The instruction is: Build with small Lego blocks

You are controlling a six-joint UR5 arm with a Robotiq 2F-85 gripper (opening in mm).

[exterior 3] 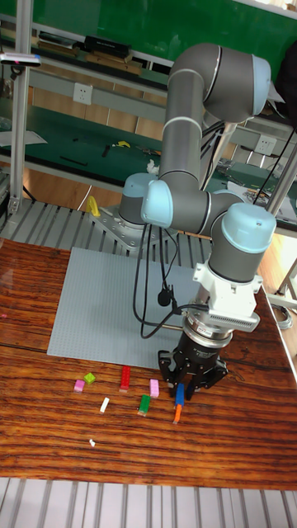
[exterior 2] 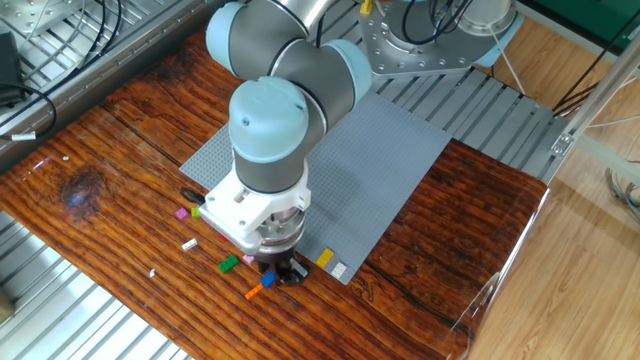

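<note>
Small Lego blocks lie on the wooden table in front of the grey baseplate. My gripper hangs low over the blue brick. Its black fingers are spread open on either side of that brick's top end. An orange brick lies end to end with the blue one. Nearby lie a green brick, a pink brick, a red brick, a white brick, and magenta and lime bricks.
A yellow brick and a pale brick sit on the baseplate's near corner. A black cable dangles from the arm over the plate. The table's front edge meets metal rails.
</note>
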